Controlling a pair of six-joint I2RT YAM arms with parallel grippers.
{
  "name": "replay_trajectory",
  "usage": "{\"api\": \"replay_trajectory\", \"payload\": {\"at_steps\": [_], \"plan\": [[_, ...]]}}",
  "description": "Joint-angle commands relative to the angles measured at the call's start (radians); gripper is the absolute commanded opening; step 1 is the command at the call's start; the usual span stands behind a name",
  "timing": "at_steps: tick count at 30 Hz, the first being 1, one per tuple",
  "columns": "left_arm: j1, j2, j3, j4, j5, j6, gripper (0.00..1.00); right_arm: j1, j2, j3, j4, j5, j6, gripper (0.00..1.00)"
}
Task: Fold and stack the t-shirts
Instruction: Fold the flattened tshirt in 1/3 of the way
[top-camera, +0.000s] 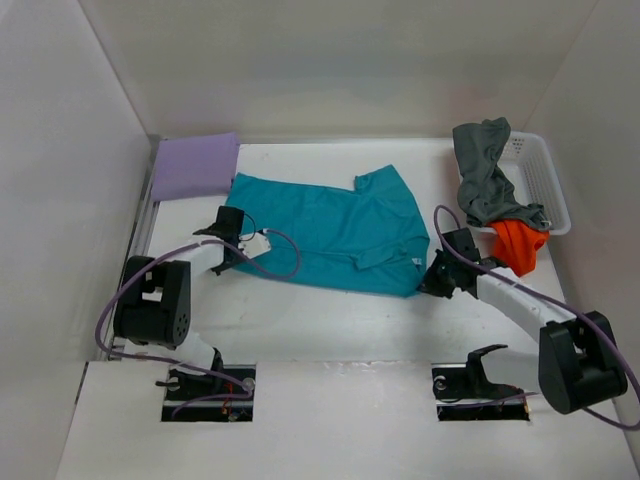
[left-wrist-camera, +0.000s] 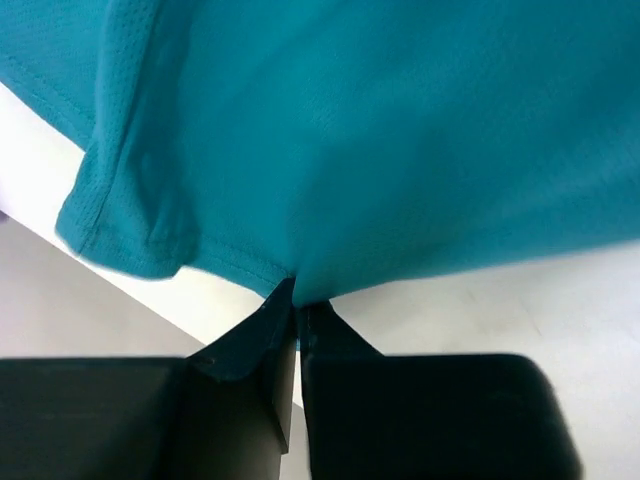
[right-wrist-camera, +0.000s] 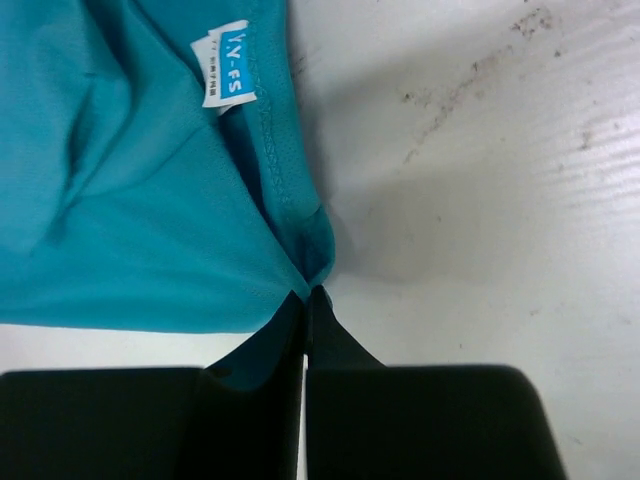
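Note:
A teal t-shirt (top-camera: 335, 228) lies spread across the middle of the table. My left gripper (top-camera: 236, 246) is shut on its near left edge; in the left wrist view the teal cloth (left-wrist-camera: 380, 140) is pinched between the black fingertips (left-wrist-camera: 296, 305). My right gripper (top-camera: 432, 284) is shut on the shirt's near right corner, where the teal fabric (right-wrist-camera: 150, 200) with its white label (right-wrist-camera: 226, 62) runs into the closed tips (right-wrist-camera: 308, 295). A lavender t-shirt (top-camera: 194, 166) lies folded at the far left. A dark grey t-shirt (top-camera: 485, 170) and an orange t-shirt (top-camera: 518, 243) hang over the basket.
A white mesh basket (top-camera: 540, 180) stands at the far right against the wall. White walls enclose the table on the left, back and right. Purple cables loop from both arms near the bases.

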Motion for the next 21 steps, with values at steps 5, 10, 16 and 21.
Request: {"api": "replay_trajectory", "payload": {"at_steps": [5, 10, 16, 21], "plan": [[-0.006, -0.283, -0.068, -0.294, 0.004, 0.003, 0.02, 0.041, -0.197, -0.036, -0.152, 0.011, 0.064, 0.00], [-0.069, -0.371, -0.119, -0.439, -0.026, -0.016, 0.29, 0.081, -0.277, -0.048, -0.258, 0.059, 0.124, 0.13], [-0.034, -0.380, -0.085, -0.458, -0.111, -0.002, 0.63, 0.109, -0.378, 0.004, -0.361, 0.166, 0.150, 0.38], [-0.025, -0.342, 0.158, -0.372, -0.135, 0.014, 0.64, 0.118, -0.460, 0.100, -0.387, 0.286, 0.144, 0.35]]}}
